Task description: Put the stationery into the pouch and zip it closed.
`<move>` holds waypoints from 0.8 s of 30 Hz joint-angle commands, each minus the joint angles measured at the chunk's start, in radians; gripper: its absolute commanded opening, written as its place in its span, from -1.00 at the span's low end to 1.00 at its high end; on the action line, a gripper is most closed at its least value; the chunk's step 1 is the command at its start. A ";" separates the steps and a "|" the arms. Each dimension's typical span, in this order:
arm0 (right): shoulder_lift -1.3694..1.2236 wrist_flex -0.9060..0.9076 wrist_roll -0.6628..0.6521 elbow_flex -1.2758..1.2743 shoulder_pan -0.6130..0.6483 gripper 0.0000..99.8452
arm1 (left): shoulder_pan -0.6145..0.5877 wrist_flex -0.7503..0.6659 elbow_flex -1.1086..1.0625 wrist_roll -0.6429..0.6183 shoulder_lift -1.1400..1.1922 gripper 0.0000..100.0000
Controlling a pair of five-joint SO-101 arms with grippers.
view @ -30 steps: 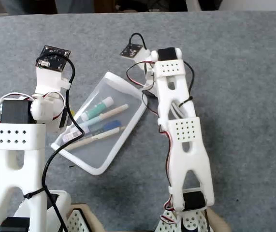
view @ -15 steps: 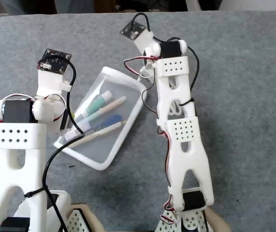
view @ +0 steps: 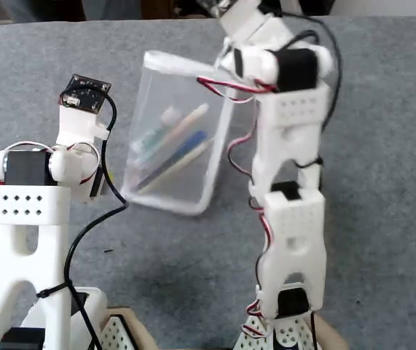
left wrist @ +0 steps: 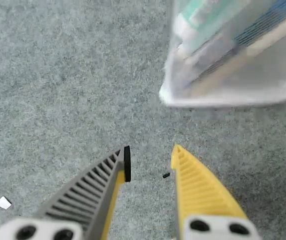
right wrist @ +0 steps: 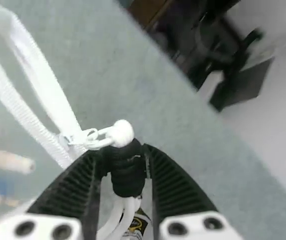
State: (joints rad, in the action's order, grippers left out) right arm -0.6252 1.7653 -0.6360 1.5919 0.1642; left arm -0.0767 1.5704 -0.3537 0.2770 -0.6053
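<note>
Nearest me, I'm hovering the left gripper, jaws apart, just short of the low end of the pouch, which, with the stationery inside, is hanging lengthwise away toward the table's far edge, where my right gripper is clamping the zipper pull.

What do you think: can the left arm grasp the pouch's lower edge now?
Probably yes: the left tool is open, just short of the pouch, with only grey mat between them.
</note>
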 commanded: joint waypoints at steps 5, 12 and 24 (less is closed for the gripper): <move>0.496 0.003 0.009 -0.418 0.006 -0.98 | 0.042 0.052 0.182 -0.029 -0.026 -0.67; 0.951 0.000 0.006 -0.906 0.072 -0.98 | 0.245 0.189 0.294 -0.066 -0.055 -0.67; 1.125 0.002 0.126 -0.987 0.078 -0.98 | 0.317 0.189 0.294 -0.101 -0.293 -0.67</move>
State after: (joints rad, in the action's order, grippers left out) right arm 0.4749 1.7653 -0.5547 0.5777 0.2332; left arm 0.2286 1.7499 -0.0990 0.1864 -0.8600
